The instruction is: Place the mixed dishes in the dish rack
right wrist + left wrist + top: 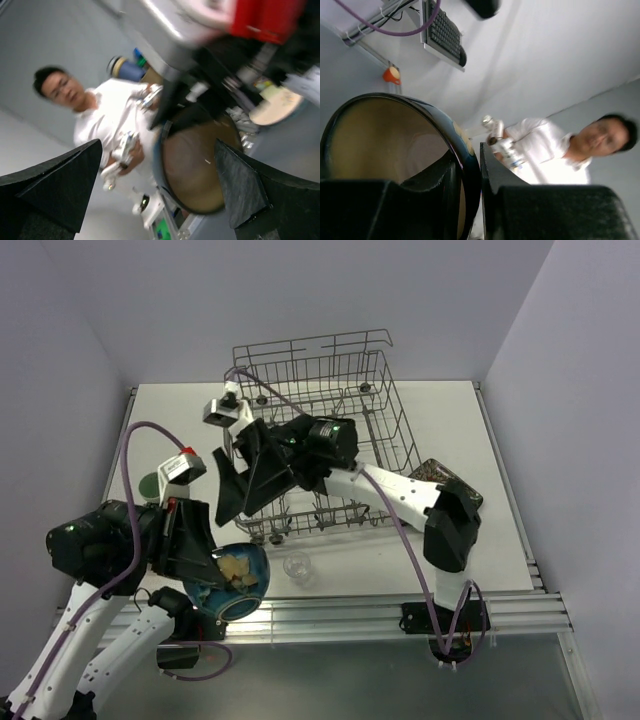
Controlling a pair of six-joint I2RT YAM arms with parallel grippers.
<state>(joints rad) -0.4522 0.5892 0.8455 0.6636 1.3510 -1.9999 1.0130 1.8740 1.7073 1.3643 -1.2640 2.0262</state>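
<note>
My left gripper (213, 562) is shut on the rim of the blue round bowl (238, 592) and holds it tilted above the table's front left. In the left wrist view the bowl's rim (462, 150) sits pinched between the fingers of that gripper (468, 167). My right gripper (238, 506) is open and empty, just above the bowl and in front of the dish rack (330, 390). In the right wrist view the bowl (197, 170) shows beyond its open gripper (157, 172). The clear glass (297, 565) stands in front of the rack. The black square plate (447, 480) lies right, partly hidden. The pale green cup (149, 485) peeks out at left.
The right arm stretches across the front of the rack from its base at the right. The table's raised metal front rail (380, 612) runs along the near edge. The mug and the orange bowl do not show in the top view.
</note>
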